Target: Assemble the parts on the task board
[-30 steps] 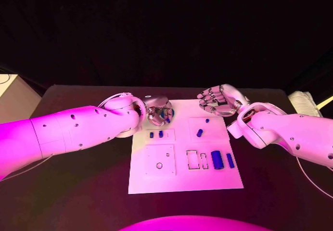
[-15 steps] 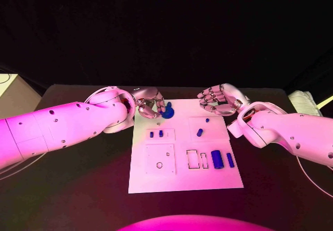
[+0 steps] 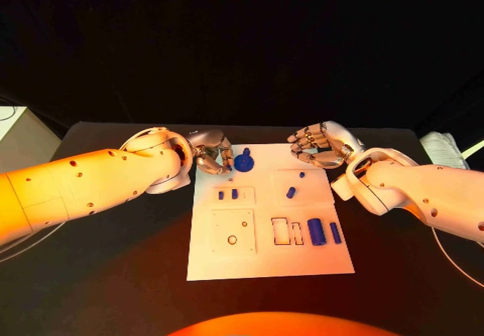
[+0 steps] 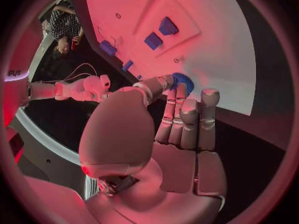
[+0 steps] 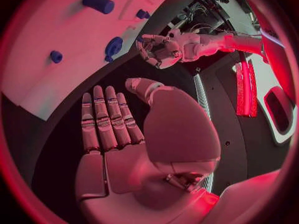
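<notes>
Head view: task board [image 3: 303,262] lies flat mid-counter [image 3: 121,280], left hand [image 3: 210,155] at its far left corner, right hand [image 3: 321,145] at the far right corner. A round blue part [image 3: 245,163] sits on the board's far edge just beside the left hand; head view can't settle contact. Left wrist view does: fingers [image 4: 187,119] extended side by side, tips right at that round blue part [image 4: 184,80], thumb alongside, something most likely clamped. Right wrist view: right hand's fingers [image 5: 106,119] straight and slightly apart, holding nothing, hovering over dark counter off the board's edge. Board recesses, head view: small far-left pocket holds two short blue pegs [image 3: 228,194]; the pocket next to it holds two blue pegs, one tilted; a fat blue cylinder [image 3: 315,232] and a thin blue bar [image 3: 335,232] lie near the right edge beside two rectangular cutouts [image 3: 287,232].
</notes>
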`<control>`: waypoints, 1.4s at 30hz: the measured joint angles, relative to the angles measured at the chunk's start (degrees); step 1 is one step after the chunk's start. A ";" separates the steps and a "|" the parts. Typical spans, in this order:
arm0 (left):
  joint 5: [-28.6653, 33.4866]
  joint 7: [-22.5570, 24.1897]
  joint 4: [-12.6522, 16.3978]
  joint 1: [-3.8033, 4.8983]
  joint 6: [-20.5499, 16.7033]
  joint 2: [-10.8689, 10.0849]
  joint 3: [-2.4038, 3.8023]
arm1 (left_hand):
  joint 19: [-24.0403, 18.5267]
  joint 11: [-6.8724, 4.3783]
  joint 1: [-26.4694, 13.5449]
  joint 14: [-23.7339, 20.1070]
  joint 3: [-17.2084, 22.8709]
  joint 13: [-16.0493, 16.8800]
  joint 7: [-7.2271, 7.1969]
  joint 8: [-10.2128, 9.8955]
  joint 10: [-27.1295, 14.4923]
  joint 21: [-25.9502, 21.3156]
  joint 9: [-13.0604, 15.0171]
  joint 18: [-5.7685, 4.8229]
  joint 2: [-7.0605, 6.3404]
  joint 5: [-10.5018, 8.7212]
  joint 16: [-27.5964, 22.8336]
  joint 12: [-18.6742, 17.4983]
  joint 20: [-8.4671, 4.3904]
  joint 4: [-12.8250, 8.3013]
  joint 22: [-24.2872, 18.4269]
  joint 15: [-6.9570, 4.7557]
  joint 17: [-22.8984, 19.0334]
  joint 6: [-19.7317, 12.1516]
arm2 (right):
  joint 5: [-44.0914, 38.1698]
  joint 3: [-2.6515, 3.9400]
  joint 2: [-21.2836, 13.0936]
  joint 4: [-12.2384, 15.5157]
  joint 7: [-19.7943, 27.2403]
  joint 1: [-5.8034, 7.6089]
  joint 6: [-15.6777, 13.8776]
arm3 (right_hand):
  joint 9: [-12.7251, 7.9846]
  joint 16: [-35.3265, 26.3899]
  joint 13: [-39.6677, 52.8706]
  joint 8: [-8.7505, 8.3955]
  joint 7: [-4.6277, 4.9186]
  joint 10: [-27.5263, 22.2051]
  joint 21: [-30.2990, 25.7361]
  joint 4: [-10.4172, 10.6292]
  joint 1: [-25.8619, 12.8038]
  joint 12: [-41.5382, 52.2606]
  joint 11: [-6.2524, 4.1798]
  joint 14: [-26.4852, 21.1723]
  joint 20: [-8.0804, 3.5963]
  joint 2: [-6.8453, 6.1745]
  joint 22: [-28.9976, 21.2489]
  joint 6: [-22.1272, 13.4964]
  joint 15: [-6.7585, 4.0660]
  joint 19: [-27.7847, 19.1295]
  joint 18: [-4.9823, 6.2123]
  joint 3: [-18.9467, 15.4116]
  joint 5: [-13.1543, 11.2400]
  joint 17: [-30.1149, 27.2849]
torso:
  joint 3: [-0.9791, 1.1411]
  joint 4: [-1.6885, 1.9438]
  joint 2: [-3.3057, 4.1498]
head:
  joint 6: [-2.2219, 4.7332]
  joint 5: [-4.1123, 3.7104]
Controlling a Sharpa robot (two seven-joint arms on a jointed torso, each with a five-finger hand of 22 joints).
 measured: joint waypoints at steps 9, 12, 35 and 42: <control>-0.15 0.33 -0.67 -0.39 0.82 0.44 -0.14 | 0.00 -0.11 0.00 0.00 -0.16 0.00 -0.08 -0.06 0.29 0.00 0.04 0.00 0.00 0.00 0.00 -0.22 0.00 -0.16 0.00 0.00 0.00 0.48 | 0.00 0.00 0.02 0.00 0.01 0.00 -0.02 | 0.00 0.00 0.00 0.00 0.00 0.00 0.00 0.00 0.00 0.00 0.00 0.00 0.00 0.00 0.00 0.00 0.00 0.00 0.00 0.00 0.00 0.00 | 0.04 -0.04 0.01 | -0.14 0.09; -0.21 0.47 -0.97 -0.55 1.07 0.66 -0.44 | 0.00 -0.11 0.00 0.00 -0.16 0.00 -0.16 -0.15 0.70 -0.24 0.13 0.00 -0.01 0.00 0.00 -0.33 0.00 -0.16 -0.08 0.00 0.00 0.76 | -0.01 0.00 0.05 0.01 0.02 0.00 -0.02 | 0.00 0.00 0.00 0.00 0.00 0.00 0.00 0.00 0.00 0.00 0.00 0.00 0.00 0.00 0.01 0.00 0.00 0.00 0.00 0.00 0.00 0.00 | 0.06 -0.05 0.01 | -0.21 0.27; -0.43 1.00 -2.22 -1.02 2.40 1.65 -1.14 | 0.00 -0.32 0.01 0.00 -0.16 0.01 -0.17 -0.27 0.90 -0.45 0.35 0.00 -0.01 0.00 0.00 -0.49 0.00 -0.16 -0.17 0.00 -0.19 0.75 | -0.01 0.00 0.07 0.04 0.04 0.00 -0.02 | -0.03 0.00 0.00 0.00 0.00 0.00 0.00 0.01 0.00 -0.22 0.00 0.00 0.12 0.00 -0.04 0.00 0.00 -0.11 0.00 -0.01 0.00 -0.05 | 0.00 -0.02 0.03 | -0.34 0.31; -0.37 1.11 -2.38 -1.25 2.83 1.86 -1.27 | 0.00 -0.31 0.01 0.00 -0.16 0.02 -0.18 -0.28 0.90 -0.45 0.42 0.00 -0.01 0.00 0.00 -0.49 0.00 -0.16 -0.17 0.00 -0.19 0.74 | -0.01 0.01 0.01 0.06 0.04 0.00 -0.02 | -0.05 0.00 0.00 0.00 0.00 0.00 0.00 0.01 0.00 -0.22 0.00 0.00 0.21 0.00 -0.04 0.00 0.00 -0.20 0.00 -0.01 0.00 -0.07 | 0.00 -0.05 0.03 | -0.40 0.25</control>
